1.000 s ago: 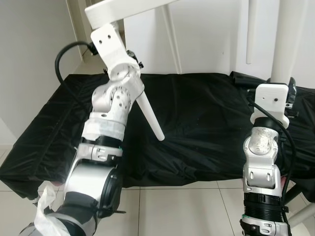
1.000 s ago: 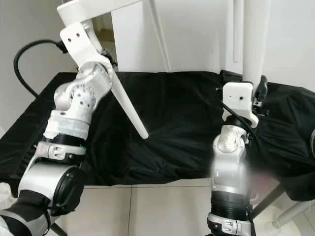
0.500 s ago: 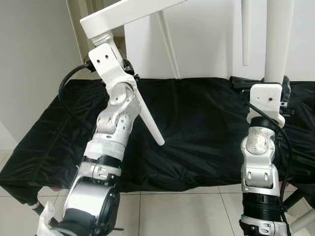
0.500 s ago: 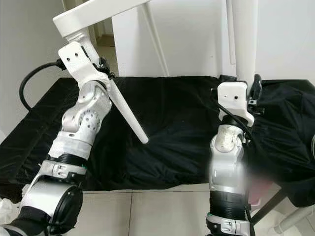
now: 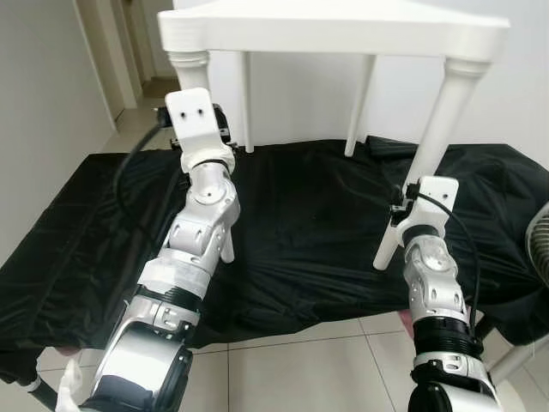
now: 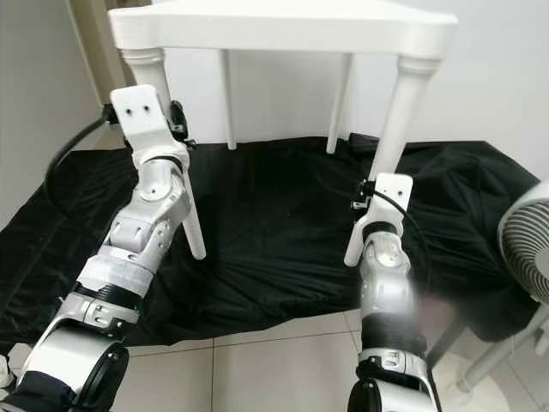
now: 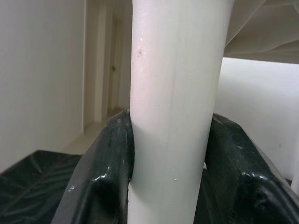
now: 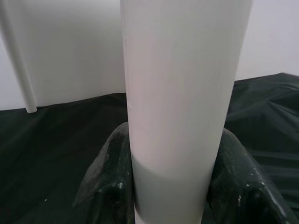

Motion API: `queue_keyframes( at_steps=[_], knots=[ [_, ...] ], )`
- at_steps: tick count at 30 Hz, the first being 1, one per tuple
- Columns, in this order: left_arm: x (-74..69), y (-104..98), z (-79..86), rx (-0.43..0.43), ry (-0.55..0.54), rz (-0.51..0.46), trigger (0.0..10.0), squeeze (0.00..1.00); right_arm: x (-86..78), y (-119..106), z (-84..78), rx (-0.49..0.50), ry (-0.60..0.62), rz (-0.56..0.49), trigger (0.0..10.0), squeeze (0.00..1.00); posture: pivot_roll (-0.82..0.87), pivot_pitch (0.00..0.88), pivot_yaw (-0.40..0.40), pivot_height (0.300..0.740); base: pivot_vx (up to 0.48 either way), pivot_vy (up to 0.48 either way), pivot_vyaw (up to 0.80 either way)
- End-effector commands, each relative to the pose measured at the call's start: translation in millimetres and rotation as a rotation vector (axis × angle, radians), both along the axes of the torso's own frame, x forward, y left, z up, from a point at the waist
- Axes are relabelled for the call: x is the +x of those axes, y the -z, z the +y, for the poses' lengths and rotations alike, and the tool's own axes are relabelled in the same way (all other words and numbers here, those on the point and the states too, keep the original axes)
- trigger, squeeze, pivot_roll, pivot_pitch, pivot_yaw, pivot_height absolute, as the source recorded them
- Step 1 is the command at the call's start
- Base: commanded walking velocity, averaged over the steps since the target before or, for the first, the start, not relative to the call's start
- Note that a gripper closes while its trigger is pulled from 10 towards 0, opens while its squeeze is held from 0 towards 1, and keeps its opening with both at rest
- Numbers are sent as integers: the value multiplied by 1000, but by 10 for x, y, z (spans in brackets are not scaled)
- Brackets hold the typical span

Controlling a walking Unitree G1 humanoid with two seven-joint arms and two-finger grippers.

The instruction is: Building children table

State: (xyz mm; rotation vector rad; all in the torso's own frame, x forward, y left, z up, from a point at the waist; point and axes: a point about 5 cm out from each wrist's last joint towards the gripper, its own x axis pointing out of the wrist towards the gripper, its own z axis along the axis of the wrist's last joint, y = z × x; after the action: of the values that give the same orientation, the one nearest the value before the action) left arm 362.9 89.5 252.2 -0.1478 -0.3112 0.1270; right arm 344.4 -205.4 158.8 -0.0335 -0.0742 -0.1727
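table: white children table (image 5: 334, 30) upright, four legs down on black-draped counter (image 5: 309, 223)
left hand (image 7: 170, 154): clamped on near-left leg (image 5: 225, 245)
right hand (image 8: 175, 172): clamped on near-right leg (image 5: 429, 159)
axis: both legs near vertical (each hand level with its own leg)
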Motion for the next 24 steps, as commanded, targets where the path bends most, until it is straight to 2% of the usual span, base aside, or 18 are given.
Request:
queue_keyframes(
  at_steps=[1, 2, 4, 5, 13, 14, 24],
  knots=[
    [-751, -1770, -981, -197, 943, -295, 10000, 0, -5, 295, 193, 36, -90, 141, 10000, 0, 48, 0, 0, 740, 0, 0, 0],
    [-754, -1769, -987, -201, 948, -294, 10000, 620, -4, 304, 192, 37, -91, 143, 10000, 0, 48, 0, 0, 740, 0, 0, 0],
    [-756, -1763, -998, -205, 952, -301, 10000, 620, 32, 330, 175, 51, -108, 137, 10000, 0, 48, 0, 0, 740, 0, 0, 0],
    [-759, -1761, -1003, -205, 954, -303, 10000, 1000, 42, 340, 169, 58, -112, 135, 10000, 1000, 50, 0, 0, 740, 0, 0, 0],
    [-758, -1749, -1015, -178, 947, -309, 10000, 1000, 66, 334, 149, 70, -118, 107, 10000, 1000, 53, 0, 0, 740, 0, 0, 0],
    [-757, -1745, -1015, -172, 944, -308, 10000, 663, 64, 326, 143, 70, -111, 97, 10000, 1000, 53, 189, -51, 740, 0, 0, 0],
    [-757, -1745, -1015, -172, 944, -308, 10000, 663, 64, 326, 143, 70, -111, 97, 10000, 1000, 53, 189, -51, 740, 0, 0, 0]
  ],
)
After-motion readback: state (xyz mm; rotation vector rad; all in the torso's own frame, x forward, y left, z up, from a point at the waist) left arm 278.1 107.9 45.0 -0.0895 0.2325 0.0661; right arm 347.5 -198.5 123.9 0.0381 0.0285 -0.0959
